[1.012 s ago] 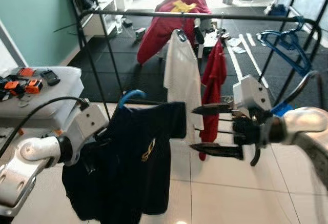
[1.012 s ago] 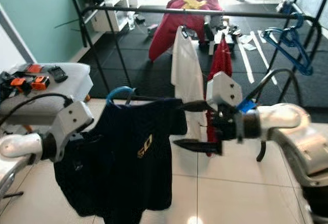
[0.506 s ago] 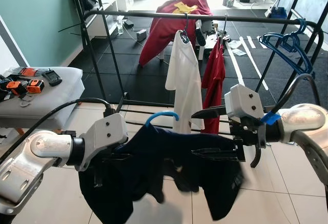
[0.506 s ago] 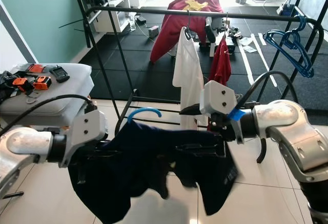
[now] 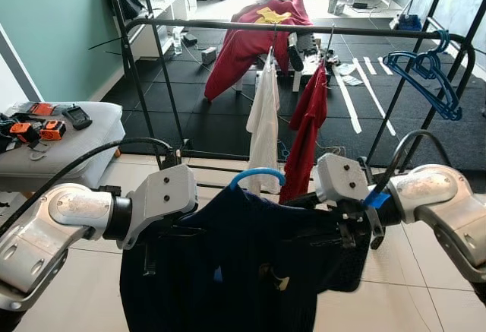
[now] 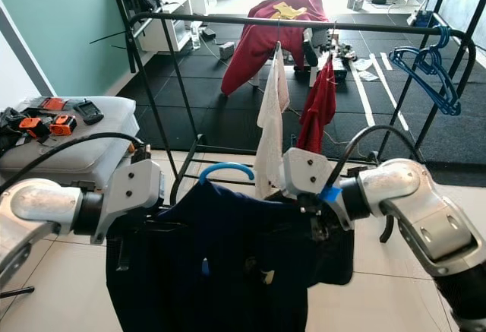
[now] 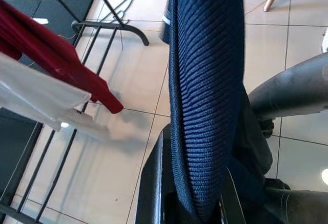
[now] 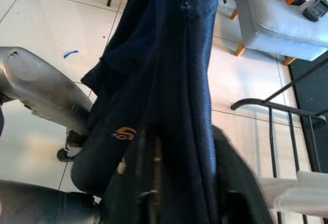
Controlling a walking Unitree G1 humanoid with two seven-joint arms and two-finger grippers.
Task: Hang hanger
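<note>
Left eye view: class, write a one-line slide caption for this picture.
Both grippers, left and right, hold a navy shirt on a blue hanger before the black clothes rail.

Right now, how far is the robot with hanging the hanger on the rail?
Done: the navy shirt is on the blue hanger. In hand: the left gripper and right gripper hold its two shoulders, below the rail. Left: raise it and hook it beside the white shirt.

Both eye views look forward and down from the head at the rack (image 5: 304, 28), sharing the dark shirt (image 5: 243, 264) before it. Each wrist view looks along its fingers, very near the shirt (image 7: 205, 80), floor (image 8: 31, 24) beyond.
</note>
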